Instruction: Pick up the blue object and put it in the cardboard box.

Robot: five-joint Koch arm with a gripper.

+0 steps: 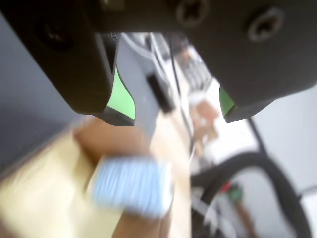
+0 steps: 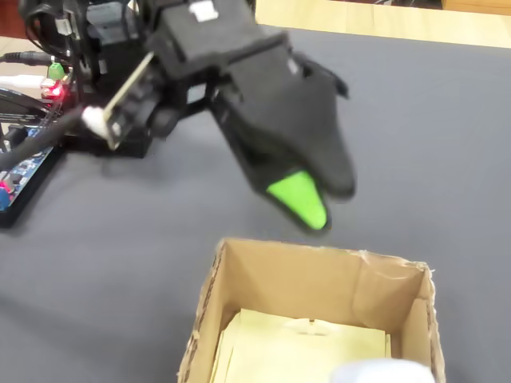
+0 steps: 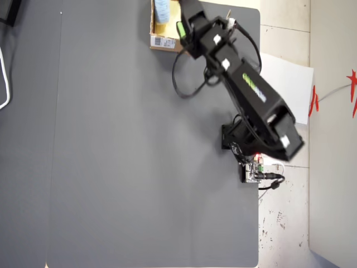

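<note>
The pale blue object (image 1: 132, 186) lies blurred inside the cardboard box (image 1: 44, 193), below the jaws and touching neither. The fixed view shows only its whitish top (image 2: 382, 372) at the bottom edge, on the box's tan floor. The overhead view has the blue object (image 3: 162, 10) in the cardboard box (image 3: 163, 42) at the mat's top edge, barcode label on the outer side. My gripper (image 1: 176, 111) is open, its green-padded fingers (image 1: 121, 99) wide apart with nothing between them. It hangs just above the box's far wall (image 2: 319, 275), gripper (image 2: 319, 195) pointing down, gripper (image 3: 181, 28) over the box.
The arm's base and a circuit board with a red light (image 2: 52, 88) and cables stand at the left of the fixed view. A white paper sheet (image 3: 290, 89) lies off the grey mat (image 3: 122, 145) to the right. A black cable (image 3: 184, 84) loops near the box.
</note>
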